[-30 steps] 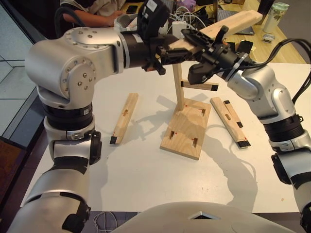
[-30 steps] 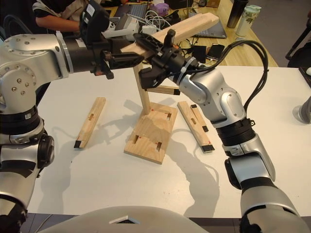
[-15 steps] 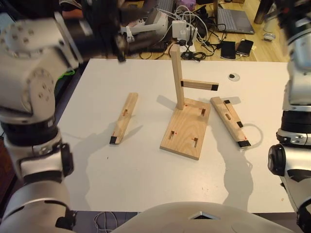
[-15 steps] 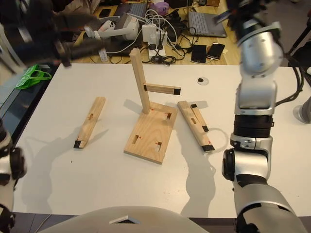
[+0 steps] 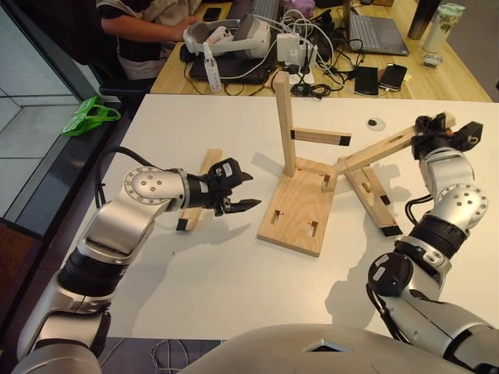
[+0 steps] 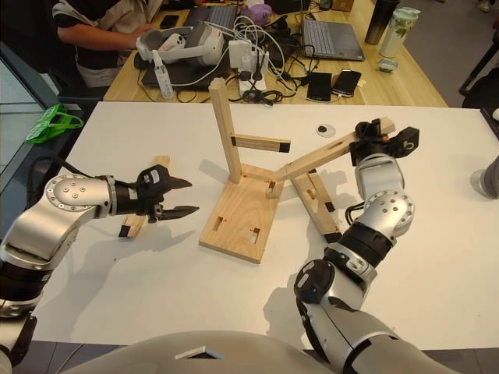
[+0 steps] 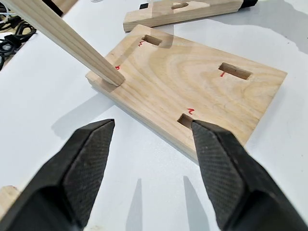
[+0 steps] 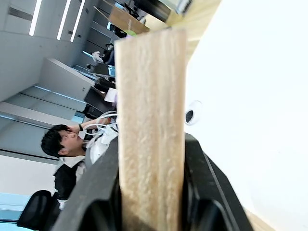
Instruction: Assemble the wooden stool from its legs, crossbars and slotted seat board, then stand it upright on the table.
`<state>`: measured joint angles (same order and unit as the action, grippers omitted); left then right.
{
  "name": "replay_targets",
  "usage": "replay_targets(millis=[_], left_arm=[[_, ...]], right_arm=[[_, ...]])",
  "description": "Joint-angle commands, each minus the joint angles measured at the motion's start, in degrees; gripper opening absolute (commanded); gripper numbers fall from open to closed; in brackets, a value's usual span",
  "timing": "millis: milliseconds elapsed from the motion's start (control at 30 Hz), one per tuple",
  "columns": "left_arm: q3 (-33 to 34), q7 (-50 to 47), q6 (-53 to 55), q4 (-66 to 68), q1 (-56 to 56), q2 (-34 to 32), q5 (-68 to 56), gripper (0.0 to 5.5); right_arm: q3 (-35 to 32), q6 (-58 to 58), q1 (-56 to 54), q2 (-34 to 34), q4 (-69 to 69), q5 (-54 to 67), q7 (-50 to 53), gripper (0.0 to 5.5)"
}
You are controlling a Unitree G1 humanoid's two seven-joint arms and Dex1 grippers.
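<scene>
The seat board (image 5: 300, 210) lies flat in the middle of the table (image 5: 234, 288). One leg (image 5: 284, 117) already stands in its far left slot, with a crossbar (image 5: 320, 137) sticking out sideways from it.

The second leg (image 5: 374, 152) is the one in play. The right gripper (image 5: 433, 129) is clamped on its top end, and it leans way over, with the bottom end down at the board's far right slot. I honestly can't tell from the head views whether the tip is in the slot or just resting on the rim.

I'd say the trick here is to swing that leg up to vertical before pushing. Pressing at this angle would probably jam it or skate the board sideways. It also has to meet the free end of the crossbar on the way up, so line those up first.

The left gripper (image 5: 251, 191) hangs with fingers spread, empty, just off the board's left edge, next to a loose leg (image 5: 209, 162). It could brace the board from there. Another loose leg (image 5: 373, 195) lies right beside the board, under the tilted one.
</scene>
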<state>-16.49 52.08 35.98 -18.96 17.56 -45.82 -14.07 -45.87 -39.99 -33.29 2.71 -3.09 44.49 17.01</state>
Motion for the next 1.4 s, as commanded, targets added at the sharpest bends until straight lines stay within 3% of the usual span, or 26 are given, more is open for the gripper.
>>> replay_targets(millis=[33,333,567,867,1033,1400], left_arm=[[-2.41,-0.4,1.14,1.03,-0.28,1.72,1.54,2.93],[-0.1,-6.1,10.21,2.29,-2.34,9.9,-2.25,2.93],[9.57,-10.07,21.74,2.44,-3.4,17.46,-13.54,2.93],[27.08,-24.18,30.79,2.59,0.91,31.41,-26.13,2.93],[32.99,-30.65,31.47,1.58,6.75,34.13,-30.4,2.93],[35.46,-39.23,30.62,1.65,13.28,35.74,-34.46,2.93]], right_arm=[[3.63,4.07,2.61,0.87,0.86,-0.63,-2.08,1.0],[9.28,13.8,3.42,1.55,-3.48,-2.1,-5.99,1.0],[14.32,21.67,3.54,0.65,-7.66,-7.1,-8.84,1.0],[20.68,25.12,6.39,-1.01,-6.16,-13.95,-11.35,1.0],[23.18,25.94,9.67,-0.93,-3.36,-17.09,-10.1,1.0],[34.45,29.09,11.01,-1.09,0.19,-35.4,0.46,1.0]])
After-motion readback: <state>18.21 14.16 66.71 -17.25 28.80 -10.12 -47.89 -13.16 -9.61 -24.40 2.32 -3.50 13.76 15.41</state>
